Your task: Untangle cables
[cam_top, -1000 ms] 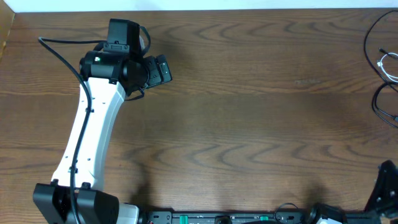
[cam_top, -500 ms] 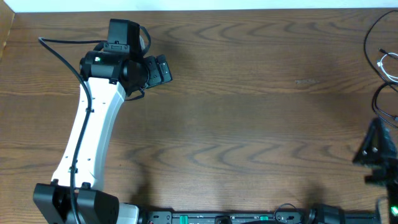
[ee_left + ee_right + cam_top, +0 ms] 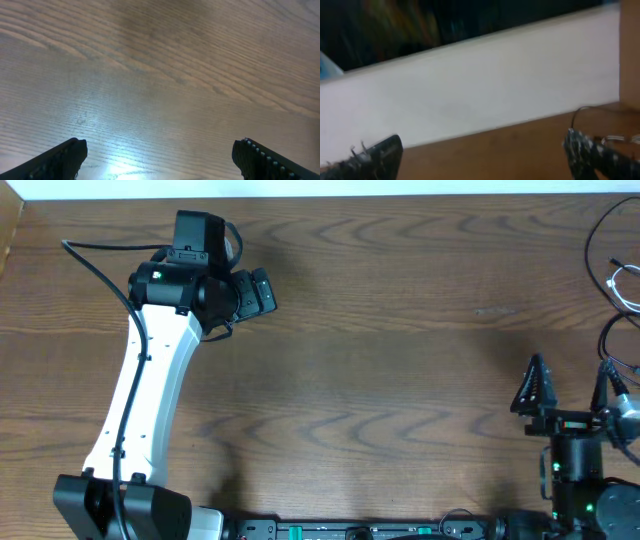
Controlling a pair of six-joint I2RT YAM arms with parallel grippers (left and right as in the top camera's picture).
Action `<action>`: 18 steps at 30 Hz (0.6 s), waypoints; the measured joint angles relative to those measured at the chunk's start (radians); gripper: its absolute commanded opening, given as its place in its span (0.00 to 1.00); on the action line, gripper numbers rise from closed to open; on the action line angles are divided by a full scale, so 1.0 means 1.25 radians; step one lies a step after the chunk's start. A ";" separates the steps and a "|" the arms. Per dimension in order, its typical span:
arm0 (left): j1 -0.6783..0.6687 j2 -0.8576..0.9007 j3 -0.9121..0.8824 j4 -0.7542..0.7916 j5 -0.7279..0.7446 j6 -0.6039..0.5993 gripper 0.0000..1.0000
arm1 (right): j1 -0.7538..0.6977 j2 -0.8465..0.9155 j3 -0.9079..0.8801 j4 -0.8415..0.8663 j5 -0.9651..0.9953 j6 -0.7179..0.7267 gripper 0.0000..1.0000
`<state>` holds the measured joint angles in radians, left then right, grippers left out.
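Note:
The cables lie at the table's far right edge in the overhead view: a thin black cord (image 3: 597, 232) curving at the top, a white cord (image 3: 623, 284) with a small plug below it, and another black loop (image 3: 612, 352) lower down. My right gripper (image 3: 568, 387) stands open just left of that lower loop, apart from it, holding nothing. In the right wrist view, blurred, the black cord (image 3: 577, 114) and a bit of the white cord (image 3: 620, 139) show at the right, beyond my open right gripper (image 3: 482, 156). My left gripper (image 3: 262, 292) is far off at the upper left. It is open (image 3: 160, 161) over bare wood.
The wooden table (image 3: 400, 350) runs to a white strip (image 3: 320, 188) along its far edge. The left arm's white link (image 3: 145, 400) slants from the front left corner. A dark equipment rail (image 3: 350, 530) lines the front edge.
My right arm has come into view from the bottom right corner, moving up and to the left, its open fingers now beside the lower black loop. The left arm has stayed still.

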<state>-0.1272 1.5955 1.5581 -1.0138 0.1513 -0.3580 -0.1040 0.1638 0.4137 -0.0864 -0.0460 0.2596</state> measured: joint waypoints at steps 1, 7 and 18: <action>0.000 0.000 0.000 0.000 0.000 0.000 0.98 | 0.003 -0.009 -0.019 0.020 0.010 0.000 0.99; 0.000 0.000 0.000 0.000 0.000 0.000 0.98 | 0.025 -0.057 -0.131 0.083 0.067 -0.011 0.99; 0.000 0.000 0.000 0.000 0.000 0.000 0.98 | 0.046 -0.121 -0.237 0.079 0.073 -0.136 0.99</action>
<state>-0.1272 1.5955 1.5581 -1.0138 0.1516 -0.3580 -0.0460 0.0124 0.1169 0.0128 0.0448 0.0891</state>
